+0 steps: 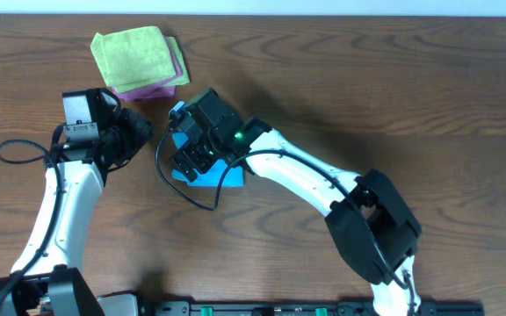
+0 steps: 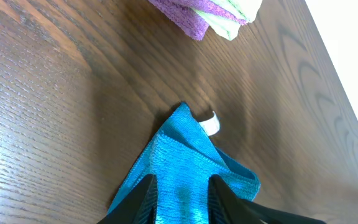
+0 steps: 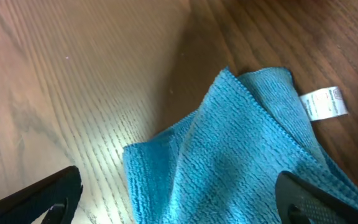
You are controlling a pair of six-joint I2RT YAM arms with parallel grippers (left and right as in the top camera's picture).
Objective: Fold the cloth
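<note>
The sky-blue cloth (image 1: 211, 178) lies bunched and partly folded on the wooden table, mostly hidden under my right arm in the overhead view. Its white tag (image 2: 210, 124) sticks out at one edge and also shows in the right wrist view (image 3: 324, 104). My right gripper (image 1: 191, 154) hovers right over the cloth (image 3: 241, 155) with its fingers (image 3: 179, 186) wide open and nothing in them. My left gripper (image 1: 148, 132) is at the cloth's left end. Its fingers (image 2: 182, 202) are apart, with the cloth (image 2: 185, 162) showing between them.
A lime-green folded cloth (image 1: 130, 53) lies on a pink-purple folded cloth (image 1: 161, 88) at the back left, just behind my left gripper. Both also show at the top of the left wrist view (image 2: 229, 15). A black cable (image 1: 187, 195) loops by the cloth.
</note>
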